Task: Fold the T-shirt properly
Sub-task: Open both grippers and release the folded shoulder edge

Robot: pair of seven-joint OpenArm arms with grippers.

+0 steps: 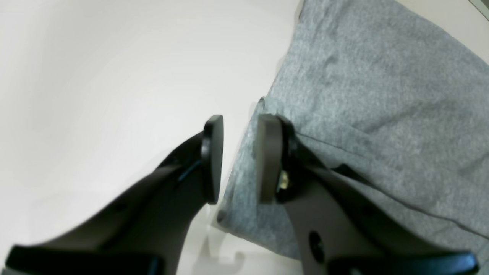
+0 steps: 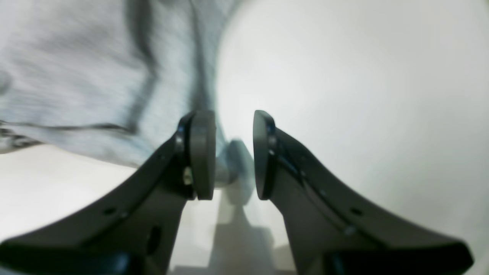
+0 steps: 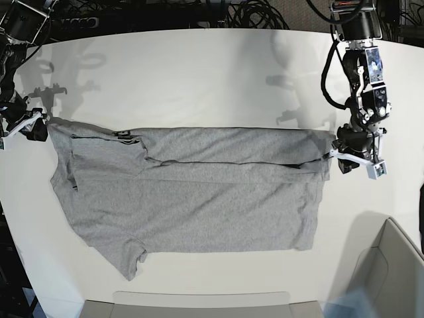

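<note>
One heather-grey T-shirt (image 3: 192, 189) lies spread on the white bench (image 3: 199, 73), far edge folded over. Left claw (image 1: 240, 158) and right claw (image 2: 229, 154) gape partly, straddling its corners.

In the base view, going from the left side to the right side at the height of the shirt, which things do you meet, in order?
Right pincer → grey T-shirt → left pincer.
</note>
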